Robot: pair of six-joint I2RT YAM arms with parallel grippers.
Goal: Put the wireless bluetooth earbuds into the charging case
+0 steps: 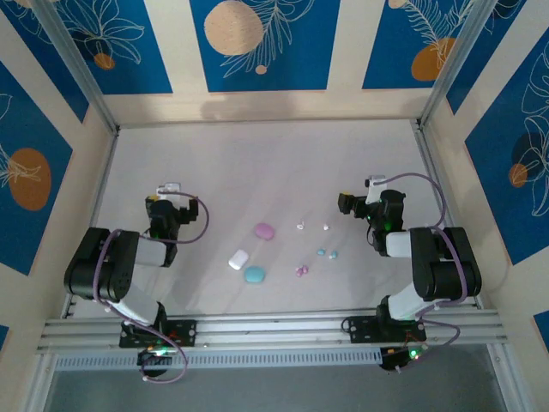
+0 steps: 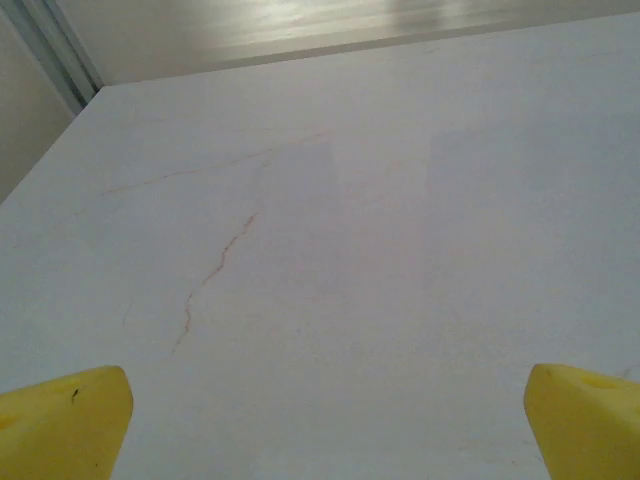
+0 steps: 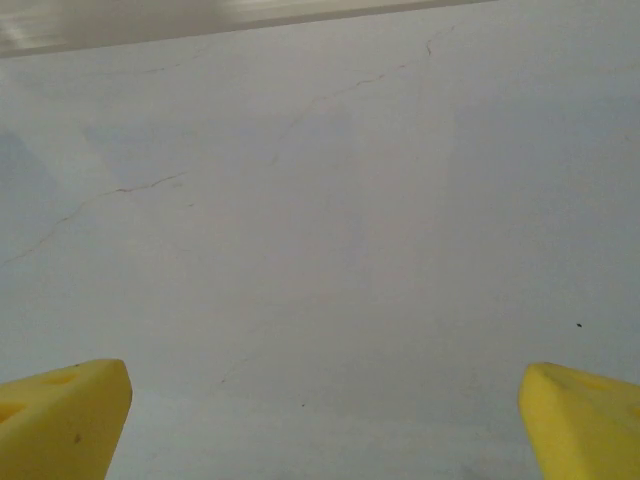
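Observation:
Three closed charging cases lie mid-table in the top view: a pink case [image 1: 264, 231], a white case [image 1: 238, 259] and a cyan case [image 1: 255, 275]. To their right sit the tiny earbuds: a white pair [image 1: 313, 227], a cyan pair [image 1: 327, 254] and a pink pair [image 1: 302, 270]. My left gripper [image 1: 169, 190] rests at the left, well away from the cases. My right gripper [image 1: 375, 184] sits at the right, a short way from the buds. In each wrist view the yellow fingers [image 2: 62, 422] [image 3: 60, 416] stand wide apart over bare table, open with nothing between them.
Aluminium posts and patterned blue-and-cream walls [image 1: 257, 43] enclose the white table [image 1: 257, 163]. A metal rail [image 1: 274, 330] runs along the near edge by the arm bases. Faint hairline cracks mark the table surface [image 2: 215, 270].

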